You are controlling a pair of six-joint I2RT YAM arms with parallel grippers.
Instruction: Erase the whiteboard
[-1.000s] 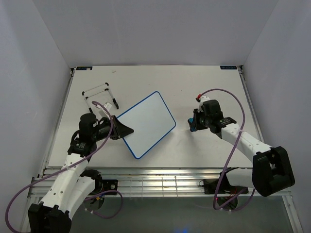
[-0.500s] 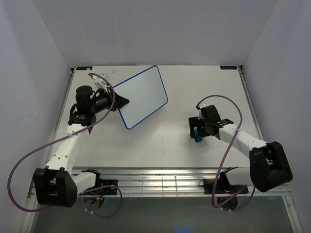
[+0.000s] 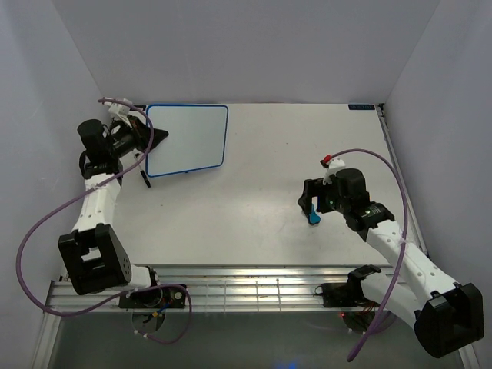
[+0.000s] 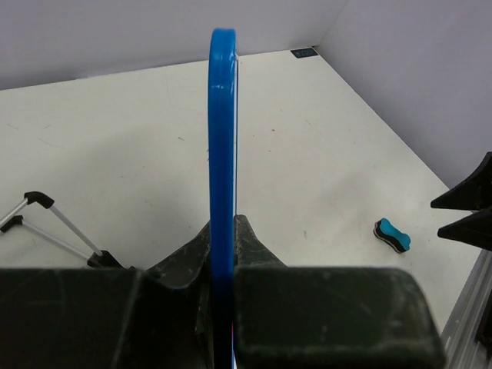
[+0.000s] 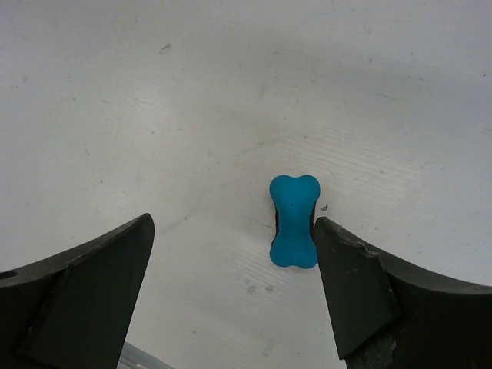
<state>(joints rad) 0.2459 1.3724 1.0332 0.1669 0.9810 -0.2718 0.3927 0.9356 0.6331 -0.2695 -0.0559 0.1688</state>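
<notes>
The whiteboard, white with a thin blue frame, is held up at the back left of the table, and its face shows no marks. My left gripper is shut on its left edge. In the left wrist view the board stands edge-on as a blue strip pinched in my left gripper. The small blue bow-shaped eraser lies on the table at the right. My right gripper hovers just over it, open. In the right wrist view the eraser lies free beside the right finger of my right gripper.
The wire stand sits on the table at the back left, below the held board; only a dark foot shows from above. White walls close in the table on three sides. A metal rail runs along the near edge.
My left arm has swung the whiteboard from the table's middle to the back left and lifted it. My right gripper has opened, released the eraser onto the table and risen a little above it.
</notes>
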